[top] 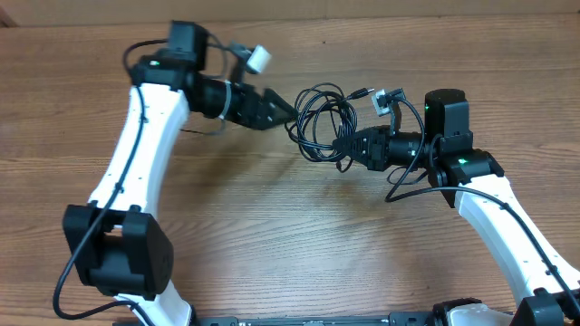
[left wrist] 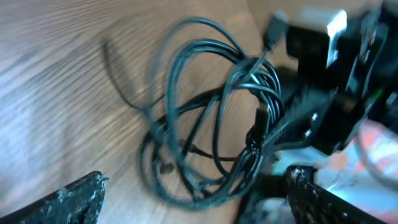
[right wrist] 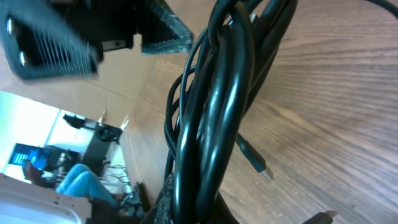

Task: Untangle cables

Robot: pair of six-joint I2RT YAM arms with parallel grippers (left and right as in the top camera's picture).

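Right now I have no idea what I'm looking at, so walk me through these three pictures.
Two white robot arms work at a wooden table. One picture looks down from above; the other two come from cameras on each arm's wrist. Between the arms lies a tangle of thin black cables, looped together, with small plugs at their ends. The right hand is shut on the bundle's edge; its wrist view shows the cables running up from its grip. The left hand stands open at the bundle's other side, holding nothing; its wrist view shows the loops ahead of it.
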